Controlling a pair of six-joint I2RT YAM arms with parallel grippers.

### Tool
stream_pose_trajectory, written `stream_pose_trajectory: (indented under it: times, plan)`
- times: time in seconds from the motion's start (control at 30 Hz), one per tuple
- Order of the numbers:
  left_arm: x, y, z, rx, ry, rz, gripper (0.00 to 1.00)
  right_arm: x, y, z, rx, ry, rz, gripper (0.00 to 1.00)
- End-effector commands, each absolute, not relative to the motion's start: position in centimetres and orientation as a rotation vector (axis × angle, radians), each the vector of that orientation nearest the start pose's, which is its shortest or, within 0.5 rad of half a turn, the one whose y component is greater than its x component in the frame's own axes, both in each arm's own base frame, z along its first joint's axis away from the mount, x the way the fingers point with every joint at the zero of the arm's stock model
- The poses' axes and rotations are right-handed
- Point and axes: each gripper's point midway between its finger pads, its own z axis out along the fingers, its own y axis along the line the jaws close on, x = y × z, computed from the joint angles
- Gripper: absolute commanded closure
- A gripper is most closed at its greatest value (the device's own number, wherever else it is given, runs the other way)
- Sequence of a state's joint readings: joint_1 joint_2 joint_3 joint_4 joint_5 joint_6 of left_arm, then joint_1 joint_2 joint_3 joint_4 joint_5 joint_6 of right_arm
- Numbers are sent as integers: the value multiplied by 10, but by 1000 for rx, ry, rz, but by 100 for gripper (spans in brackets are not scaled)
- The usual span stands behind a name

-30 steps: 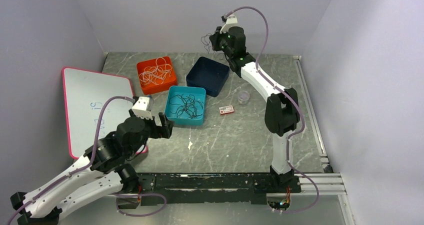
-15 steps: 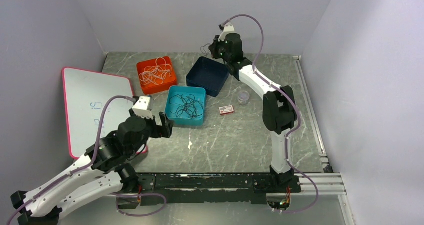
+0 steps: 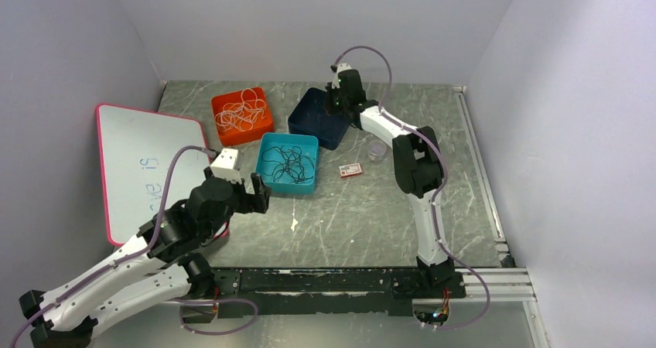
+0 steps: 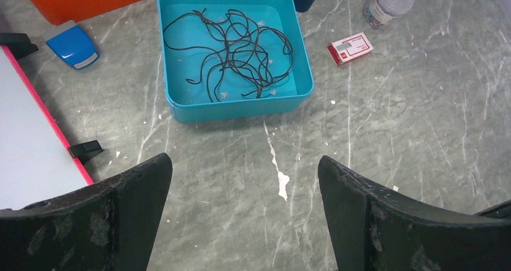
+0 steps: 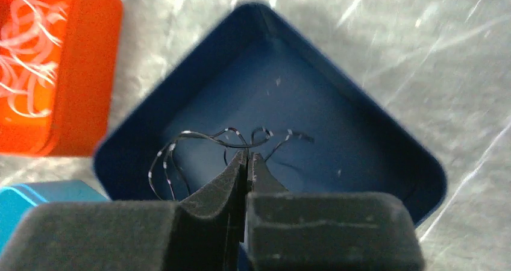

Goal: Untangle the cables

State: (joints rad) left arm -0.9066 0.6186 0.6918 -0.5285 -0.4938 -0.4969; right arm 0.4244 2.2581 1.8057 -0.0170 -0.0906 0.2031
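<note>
Now my right jaws are pinching one black cable (image 5: 208, 137), dangling it just beyond their tips over the navy tray (image 5: 361, 132) to set it apart. My left jaws are hovering wide apart, more tangled cables (image 4: 232, 49) in the teal tray (image 4: 241, 108) ahead.

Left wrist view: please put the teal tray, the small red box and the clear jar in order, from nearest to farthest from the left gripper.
Seen from the open left gripper:
1. Teal tray, straight ahead and slightly to the left.
2. Small red box, ahead on the right, on the table.
3. Clear jar, beyond the box, at the top right.
</note>
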Motion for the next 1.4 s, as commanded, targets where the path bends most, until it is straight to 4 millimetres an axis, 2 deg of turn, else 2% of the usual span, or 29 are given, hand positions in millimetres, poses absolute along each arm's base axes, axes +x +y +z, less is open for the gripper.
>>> stream_pose_trajectory:
  times: [0.0, 0.13, 0.43, 0.53, 0.7, 0.8, 0.83, 1.0, 1.17, 1.23, 1.3, 1.37]
  plan:
    - [206, -156, 220, 90, 1959, -434, 5, 558, 277, 75, -282, 2168, 474, 95]
    - [207, -161, 218, 100, 1971, -440, 5, 557, 274, 70, -290, 2180, 456, 88]
    - [207, -163, 214, 99, 1976, -448, 5, 555, 268, 101, -277, 2127, 436, 64]
    - [207, -164, 216, 103, 1975, -447, 4, 551, 267, 119, -271, 2097, 444, 60]
    - [210, -164, 219, 103, 1972, -438, 4, 535, 263, 167, -271, 2019, 484, 56]
    - [211, -163, 226, 82, 1957, -441, 4, 513, 259, 213, -285, 1946, 526, 55]
    - [212, -163, 229, 74, 1946, -444, 4, 502, 256, 238, -289, 1903, 543, 55]
    - [213, -158, 251, 49, 1877, -467, 2, 448, 235, 299, -298, 1804, 563, 50]
    - [216, -148, 264, 36, 1820, -439, 0, 391, 197, 329, -327, 1799, 472, 38]
    - [217, -143, 270, 29, 1796, -421, 0, 368, 182, 336, -322, 1798, 440, 34]
    - [218, -139, 277, 25, 1774, -411, 1, 344, 168, 338, -317, 1800, 419, 22]
    - [218, -135, 280, 15, 1760, -399, 0, 322, 154, 339, -298, 1799, 404, 16]
